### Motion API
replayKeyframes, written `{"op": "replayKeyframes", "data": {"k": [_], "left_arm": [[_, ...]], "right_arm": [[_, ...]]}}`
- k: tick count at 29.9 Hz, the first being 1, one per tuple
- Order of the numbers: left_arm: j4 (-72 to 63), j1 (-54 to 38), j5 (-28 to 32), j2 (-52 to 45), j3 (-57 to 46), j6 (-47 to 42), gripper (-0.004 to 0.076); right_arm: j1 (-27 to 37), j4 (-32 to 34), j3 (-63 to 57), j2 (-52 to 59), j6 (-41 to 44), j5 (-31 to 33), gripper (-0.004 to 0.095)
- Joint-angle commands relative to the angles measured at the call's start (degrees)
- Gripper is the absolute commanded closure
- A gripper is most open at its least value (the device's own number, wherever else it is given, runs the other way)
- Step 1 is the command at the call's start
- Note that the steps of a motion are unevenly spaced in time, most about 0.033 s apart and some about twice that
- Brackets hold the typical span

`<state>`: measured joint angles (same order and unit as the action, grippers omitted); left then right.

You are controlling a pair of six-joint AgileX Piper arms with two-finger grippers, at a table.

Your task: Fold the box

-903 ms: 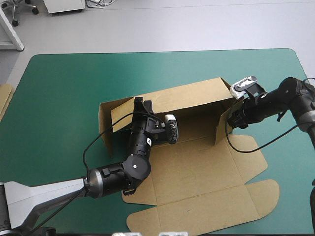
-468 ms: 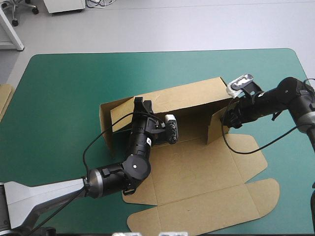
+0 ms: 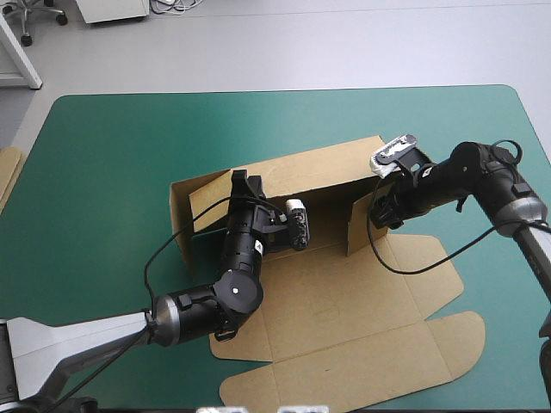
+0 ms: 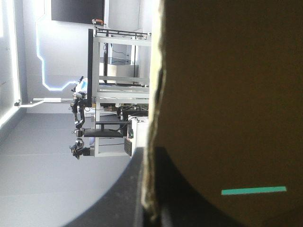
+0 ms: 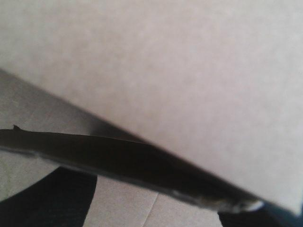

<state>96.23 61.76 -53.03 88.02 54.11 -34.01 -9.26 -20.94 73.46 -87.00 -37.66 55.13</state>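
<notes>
Teal-green table (image 3: 112, 155), brown box (image 3: 344, 301) at its middle, rear wall (image 3: 327, 168) raised, left gripper (image 3: 243, 180) clamped on that wall's top edge, right gripper (image 3: 380, 212) spread open against the upright side flap (image 3: 359, 228), lid (image 3: 344, 370) flat toward the near edge.

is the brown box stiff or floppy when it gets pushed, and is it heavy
The box is probably stiff in each panel but hinges at creases: its back wall stands flat, the side flap stands angled by the right gripper. Likely light: the left gripper pinches only the wall's top edge. It might slide on the teal-green cover.
</notes>
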Motion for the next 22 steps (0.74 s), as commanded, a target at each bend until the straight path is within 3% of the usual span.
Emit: {"op": "replayKeyframes", "data": {"k": [1,5,9,17,22], "left_arm": [[5.34,0.5,-0.16,-1.97,1.6,-0.66,0.0734],[5.22,0.5,-0.16,-1.97,1.6,-0.66,0.0734],[5.22,0.5,-0.04,-1.97,1.6,-0.66,0.0734],[5.14,0.5,-0.15,-1.97,1.6,-0.66,0.0734],[5.14,0.5,-0.15,-1.97,1.6,-0.66,0.0734]], "right_arm": [[-0.28,-0.58,1.52,2.35,1.54,-2.06,0.0365],[-0.37,-2.21,1.52,2.35,1.54,-2.15,0.0632],[-0.37,-2.85,1.52,2.35,1.54,-2.15,0.0803],[-0.37,-2.85,1.52,2.35,0.89,-0.07,0.0896],[-0.37,-2.85,1.52,2.35,0.89,0.8,0.0903]]}}
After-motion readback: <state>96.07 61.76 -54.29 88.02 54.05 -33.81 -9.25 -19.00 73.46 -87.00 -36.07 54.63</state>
